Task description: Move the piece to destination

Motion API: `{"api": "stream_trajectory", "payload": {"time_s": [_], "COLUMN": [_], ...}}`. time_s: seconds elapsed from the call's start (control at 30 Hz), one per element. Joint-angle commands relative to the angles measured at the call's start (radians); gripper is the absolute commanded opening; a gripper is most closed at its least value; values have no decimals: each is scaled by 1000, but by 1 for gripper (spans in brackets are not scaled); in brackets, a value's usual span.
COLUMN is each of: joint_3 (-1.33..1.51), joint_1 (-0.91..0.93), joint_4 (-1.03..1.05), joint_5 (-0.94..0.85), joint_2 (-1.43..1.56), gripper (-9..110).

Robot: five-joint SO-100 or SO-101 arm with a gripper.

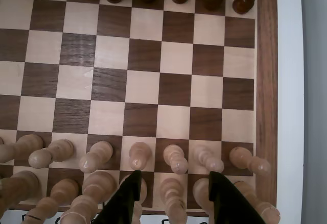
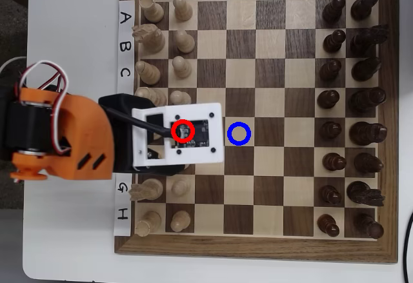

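Smooth pale-wood piece (image 1: 140, 155), wooden chessboard (image 1: 265, 81)

The chessboard (image 2: 258, 247) is a chequer of pale maple and dark walnut squares, framed by a reddish-brown border (white strips with black letters and numerals run along two edges in the overhead view). Pale-wood pawns (image 1: 139, 155) are a creamy tan; the opposing pieces (image 2: 332, 99) are dark brown. A thick blue ring (image 2: 239, 133) marks a light square, and a red ring (image 2: 184, 131) sits over the white camera plate (image 2: 206, 112). The arm (image 2: 61, 135) is bright orange with black parts, the jaws black. The table (image 2: 71, 12) is white.
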Motion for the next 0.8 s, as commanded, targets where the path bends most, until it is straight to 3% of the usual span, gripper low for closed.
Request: {"api": "stream_trajectory", "payload": {"time_s": [0.0,0.4,0.77], "joint_3": [11,87,153], "joint_1": [-15,-32,-31], "joint_4": [-11,-81,-23], "joint_5": [6,12,12], "joint_2": [-9,-121,-150], "gripper": [17,16,16]}}
